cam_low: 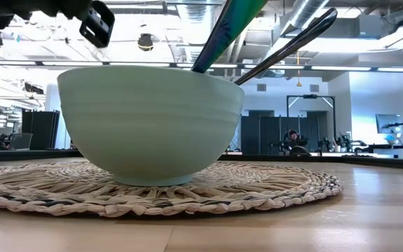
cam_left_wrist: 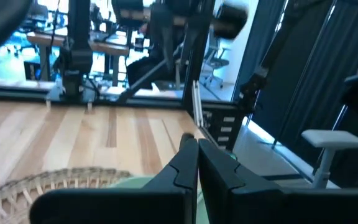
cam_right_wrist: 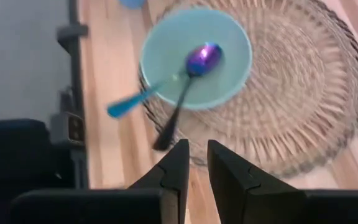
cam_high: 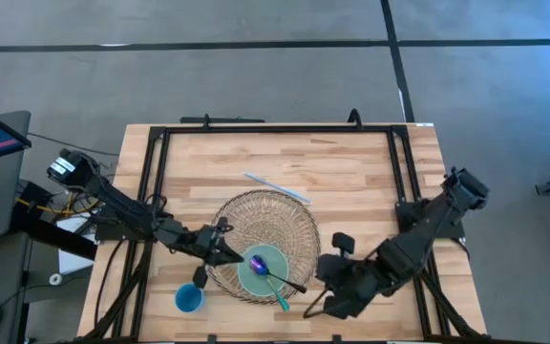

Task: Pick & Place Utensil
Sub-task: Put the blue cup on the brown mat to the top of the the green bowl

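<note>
Beside the bowl (cam_high: 262, 268) holding two utensils (cam_right_wrist: 191, 68): right gripper (cam_right_wrist: 192, 163) nearly closed, empty; left gripper (cam_left_wrist: 197, 163) closed; best retreat slowly, clear of handles.

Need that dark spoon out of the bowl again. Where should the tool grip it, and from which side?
Grip the dark spoon by its handle, where it sticks out past the bowl's rim over the woven mat. Come from the right arm's side: the handle slopes up and outward that way, clear of the teal utensil.
</note>
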Controlling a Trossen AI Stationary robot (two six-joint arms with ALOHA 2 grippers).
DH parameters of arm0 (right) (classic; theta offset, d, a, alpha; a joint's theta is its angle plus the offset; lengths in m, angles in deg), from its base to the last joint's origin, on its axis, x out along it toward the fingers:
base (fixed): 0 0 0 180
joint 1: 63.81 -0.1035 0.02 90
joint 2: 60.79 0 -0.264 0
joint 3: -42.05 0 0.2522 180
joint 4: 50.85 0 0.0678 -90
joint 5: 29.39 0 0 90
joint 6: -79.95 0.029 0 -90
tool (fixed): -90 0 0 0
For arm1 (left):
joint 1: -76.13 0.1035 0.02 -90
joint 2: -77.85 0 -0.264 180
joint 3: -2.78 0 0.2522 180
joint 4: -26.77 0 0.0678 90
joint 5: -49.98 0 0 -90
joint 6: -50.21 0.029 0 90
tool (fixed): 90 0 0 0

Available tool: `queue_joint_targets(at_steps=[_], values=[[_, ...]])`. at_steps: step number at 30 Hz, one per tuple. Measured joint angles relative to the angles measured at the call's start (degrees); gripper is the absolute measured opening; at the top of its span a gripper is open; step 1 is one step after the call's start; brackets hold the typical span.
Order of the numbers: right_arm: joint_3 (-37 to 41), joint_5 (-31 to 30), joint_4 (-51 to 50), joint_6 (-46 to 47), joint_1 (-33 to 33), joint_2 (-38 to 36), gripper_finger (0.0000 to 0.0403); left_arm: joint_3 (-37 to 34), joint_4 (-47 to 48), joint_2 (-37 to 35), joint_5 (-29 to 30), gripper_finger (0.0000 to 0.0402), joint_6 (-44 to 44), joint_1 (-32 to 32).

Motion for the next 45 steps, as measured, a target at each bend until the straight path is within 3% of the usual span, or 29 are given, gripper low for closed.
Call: queue_joint_targets(at_steps=[5, 10, 18, 24, 29, 33, 42, 45], values=[[4.1, -4.8, -3.9, 6.2, -2.9, -0.2, 0.0052, 0.3, 0.0, -1.2, 0.7, 0.0012, 0.8, 0.0], [8.1, -11.7, -4.9, 8.5, -5.6, -2.4, 0.0052, 4.9, 3.2, -1.2, 1.7, 0.0012, 5.5, 0.0], [17.7, -12.3, 3.1, 7.1, -8.3, -8.4, 0.0052, 23.2, 34.6, -1.2, 6.0, 0.0012, 7.2, -0.2], [30.2, -15.4, 17.2, 6.4, -9.5, -13.7, 0.0052, 34.2, 52.6, -1.2, 6.2, 0.0012, 3.0, -3.4], [39.0, -19.2, 27.5, 5.1, -9.6, -15.8, 0.0052, 35.6, 57.5, -1.2, 6.2, 0.0012, -0.1, -7.2], [42.3, -19.5, 31.8, 2.0, -8.2, -15.8, 0.0052, 35.6, 58.5, -1.2, 1.9, 0.0012, -5.5, -8.9], [42.4, -11.4, 37.9, -1.9, -5.3, -15.7, 0.0052, 35.6, 59.9, -1.2, -11.2, 0.0012, -19.9, -13.1], [42.4, -10.5, 40.3, -4.8, -5.3, -15.7, 0.0052, 35.6, 59.9, -1.2, -12.5, 0.0012, -26.0, -14.8]])
